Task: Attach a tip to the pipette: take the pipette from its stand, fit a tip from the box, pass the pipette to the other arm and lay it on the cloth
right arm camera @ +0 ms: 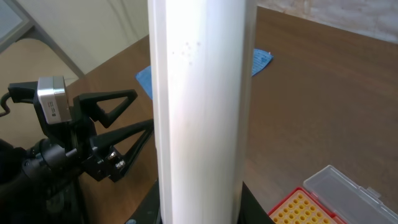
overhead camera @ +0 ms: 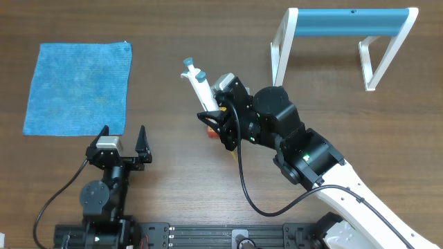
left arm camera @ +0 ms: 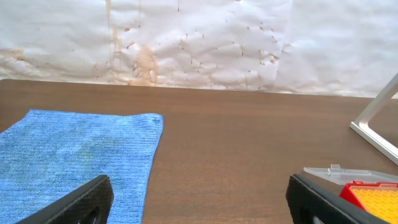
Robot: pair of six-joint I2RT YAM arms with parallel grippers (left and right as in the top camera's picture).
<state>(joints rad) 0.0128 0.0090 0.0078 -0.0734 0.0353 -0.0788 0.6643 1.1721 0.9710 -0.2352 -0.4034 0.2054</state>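
Note:
The white pipette (overhead camera: 198,83) with a blue top is held tilted above the table, my right gripper (overhead camera: 210,111) shut on its body. Its barrel (right arm camera: 199,112) runs up the middle of the right wrist view. Just below it is the tip box (overhead camera: 210,131) with orange insert (right arm camera: 297,209) and clear lid (right arm camera: 344,187), mostly hidden under the gripper from above. The blue cloth (overhead camera: 76,88) lies flat at the far left. My left gripper (overhead camera: 123,131) is open near its base, close to the cloth's near edge (left arm camera: 74,155), holding nothing.
The pipette stand (overhead camera: 346,24), a white frame with a blue bar, is at the back right; one leg (left arm camera: 378,123) appears in the left wrist view, beside the tip box (left arm camera: 372,199). Bare brown table lies between cloth and box.

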